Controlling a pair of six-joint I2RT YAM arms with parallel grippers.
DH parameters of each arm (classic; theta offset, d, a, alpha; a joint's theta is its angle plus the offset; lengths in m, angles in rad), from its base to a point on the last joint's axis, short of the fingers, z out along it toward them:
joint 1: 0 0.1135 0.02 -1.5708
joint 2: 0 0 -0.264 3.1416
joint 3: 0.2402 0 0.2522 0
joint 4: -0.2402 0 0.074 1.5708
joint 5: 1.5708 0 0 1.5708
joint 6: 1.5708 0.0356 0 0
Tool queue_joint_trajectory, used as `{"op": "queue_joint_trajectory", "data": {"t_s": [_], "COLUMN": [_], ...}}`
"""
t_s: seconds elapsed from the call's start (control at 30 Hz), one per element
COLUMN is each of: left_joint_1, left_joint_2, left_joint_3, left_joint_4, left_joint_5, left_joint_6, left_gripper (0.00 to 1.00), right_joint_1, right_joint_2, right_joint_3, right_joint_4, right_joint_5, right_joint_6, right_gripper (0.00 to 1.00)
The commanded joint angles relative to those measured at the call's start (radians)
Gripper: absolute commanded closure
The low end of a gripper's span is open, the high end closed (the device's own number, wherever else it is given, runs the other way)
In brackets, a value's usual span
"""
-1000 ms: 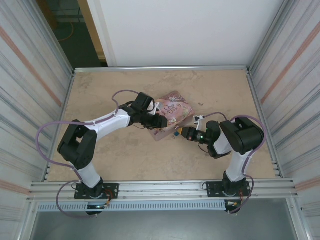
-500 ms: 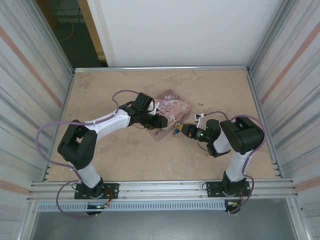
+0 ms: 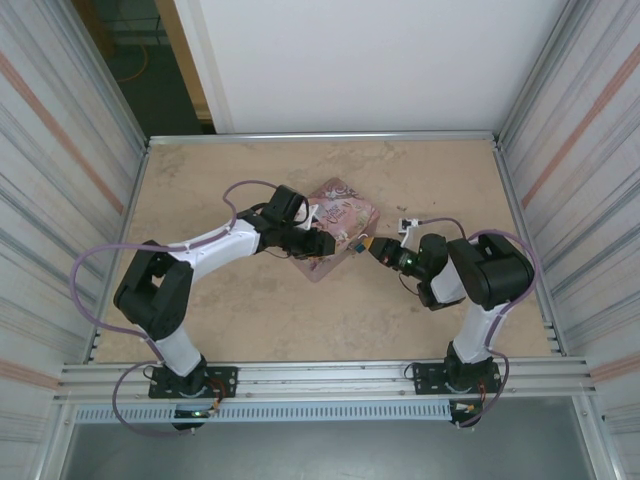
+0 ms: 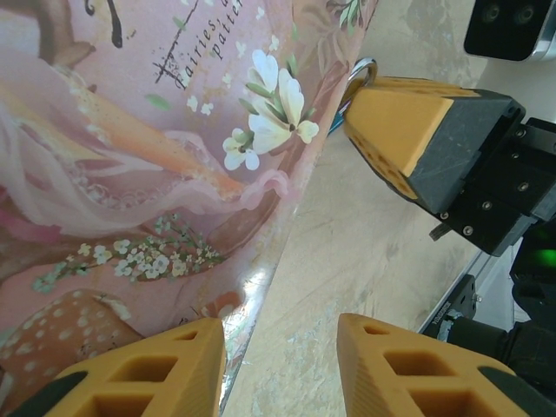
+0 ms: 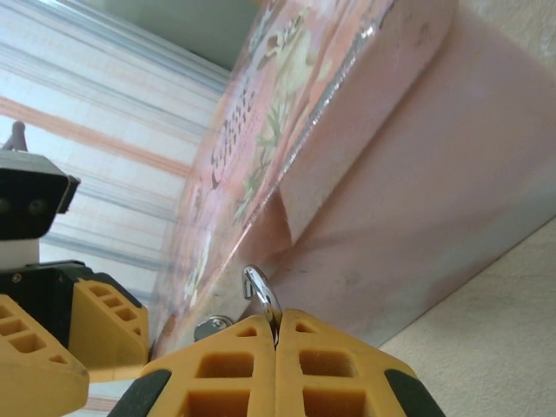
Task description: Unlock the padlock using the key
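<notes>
Pink tin (image 3: 343, 212) mid-frame, grippers at its lower edges.
Right gripper (image 5: 278, 318) pinches a metal loop (image 5: 258, 285); blue padlock (image 3: 357, 242) sits at its tip beside the tin. Left gripper (image 4: 282, 365) gapes partway astride the tin's edge.

Your top external camera sits high at the near edge, looking steeply down over the whole table (image 3: 250, 310). Each wrist camera looks forward at very close range: the left one faces the pink tin (image 4: 130, 174) lid and the right gripper (image 4: 356, 100), while the right one faces the tin's side and the left gripper (image 5: 78, 347). All three views share that tin.
</notes>
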Motion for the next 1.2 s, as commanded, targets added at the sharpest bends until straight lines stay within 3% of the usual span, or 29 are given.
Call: {"op": "queue_joint_trajectory", "data": {"t_s": [0.0, 0.37, 0.93, 1.17], "left_joint_1": [0.014, 0.031, 0.089, 0.137], "left_joint_2": [-0.013, -0.079, -0.285, -0.464], "left_joint_3": [-0.039, -0.036, -0.131, -0.224], "left_joint_4": [-0.094, -0.080, -0.025, -0.009], "left_joint_5": [-0.042, -0.057, -0.109, -0.173], "left_joint_6": [-0.012, -0.014, -0.005, 0.017], "left_gripper": [0.60, 0.51, 0.44, 0.34], "right_joint_1": [-0.010, -0.030, 0.003, 0.047], "right_joint_2": [-0.034, -0.162, -0.541, -0.729], "right_joint_3": [-0.019, -0.038, 0.006, 0.047], "right_joint_4": [0.032, -0.112, -0.598, -0.859], "right_joint_5": [0.010, 0.012, 0.045, 0.105], "right_joint_6": [-0.007, -0.066, -0.239, -0.312], "right_gripper": [1.00, 1.00, 1.00, 1.00]}}
